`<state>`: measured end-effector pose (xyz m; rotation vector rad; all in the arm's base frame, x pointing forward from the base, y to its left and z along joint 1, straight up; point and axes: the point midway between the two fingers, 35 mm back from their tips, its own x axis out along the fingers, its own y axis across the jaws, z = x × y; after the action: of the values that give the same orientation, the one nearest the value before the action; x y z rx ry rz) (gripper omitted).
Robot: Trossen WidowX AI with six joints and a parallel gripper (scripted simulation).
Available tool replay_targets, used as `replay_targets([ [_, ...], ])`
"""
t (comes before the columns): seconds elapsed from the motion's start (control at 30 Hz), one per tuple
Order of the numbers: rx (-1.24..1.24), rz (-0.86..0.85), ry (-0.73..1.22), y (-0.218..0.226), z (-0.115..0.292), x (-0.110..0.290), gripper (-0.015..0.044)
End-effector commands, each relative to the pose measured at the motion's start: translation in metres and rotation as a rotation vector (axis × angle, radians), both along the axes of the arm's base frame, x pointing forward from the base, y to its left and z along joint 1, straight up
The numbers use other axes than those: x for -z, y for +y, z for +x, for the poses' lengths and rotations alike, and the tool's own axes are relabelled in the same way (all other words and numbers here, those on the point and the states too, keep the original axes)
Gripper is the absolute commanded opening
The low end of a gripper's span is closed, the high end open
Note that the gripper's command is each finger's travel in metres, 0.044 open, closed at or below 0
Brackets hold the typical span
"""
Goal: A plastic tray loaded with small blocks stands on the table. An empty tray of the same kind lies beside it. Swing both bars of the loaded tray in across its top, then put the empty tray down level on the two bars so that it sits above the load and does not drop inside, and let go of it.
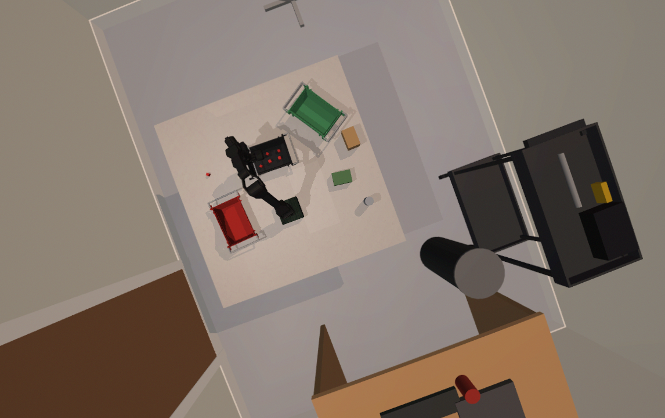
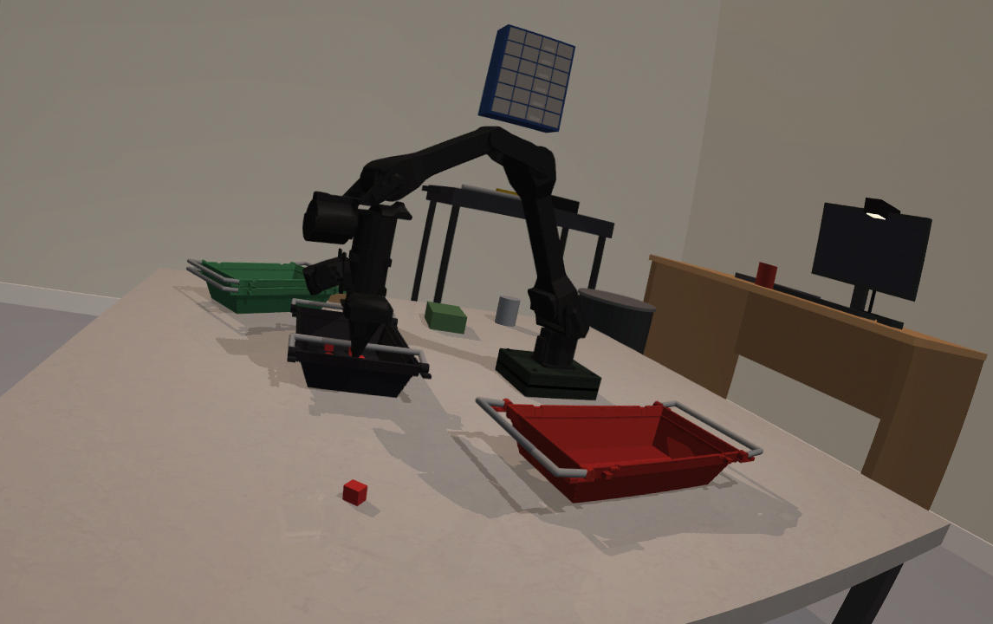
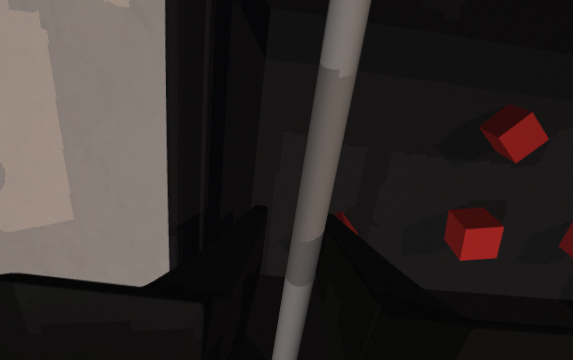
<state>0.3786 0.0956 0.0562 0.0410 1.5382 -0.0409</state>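
Wrist view is showing the grey wire bar (image 3: 323, 150) of the loaded black plastic tray (image 3: 416, 75) running up between the two dark jaws, which are standing slightly apart on either side of it, straddling it loosely rather than clenching it. That bar is lying over the tray's inside, just past its end wall, with small red blocks (image 3: 473, 234) sitting on the tray floor beside it. From the exterior view, the black tray (image 2: 353, 376) is standing on the pale bench (image 2: 135, 504) with the arm reaching down onto its nearer bar (image 2: 314, 341); the farther bar (image 2: 316, 304) is sitting at the opposite end. An empty red plastic tray (image 2: 616, 450) is lying nearer the camera, both bars swung out, just beside the arm's dark square base (image 2: 548, 372). A green plastic tray (image 2: 256, 282) is resting farther back. One loose red cube (image 2: 354, 490) is lying alone, well apart from the trays. A green block (image 2: 444, 317) and a grey cylinder (image 2: 507, 310) are standing behind the arm
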Motion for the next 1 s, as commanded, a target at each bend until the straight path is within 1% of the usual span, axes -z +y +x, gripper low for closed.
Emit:
replay_targets([
  [0.0,-0.012,0.005,-0.001,0.000,-0.001,0.000,0.0086],
  [0.3,-0.012,0.005,-0.001,0.002,-0.001,-0.041,0.0086],
  [0.37,-0.012,0.005,-0.001,0.003,-0.001,-0.042,0.0086],
  [0.4,-0.010,-0.001,0.001,0.001,-0.001,-0.035,0.0086],
  [0.97,-0.010,-0.001,0.001,0.001,-0.001,-0.035,0.0086],
])
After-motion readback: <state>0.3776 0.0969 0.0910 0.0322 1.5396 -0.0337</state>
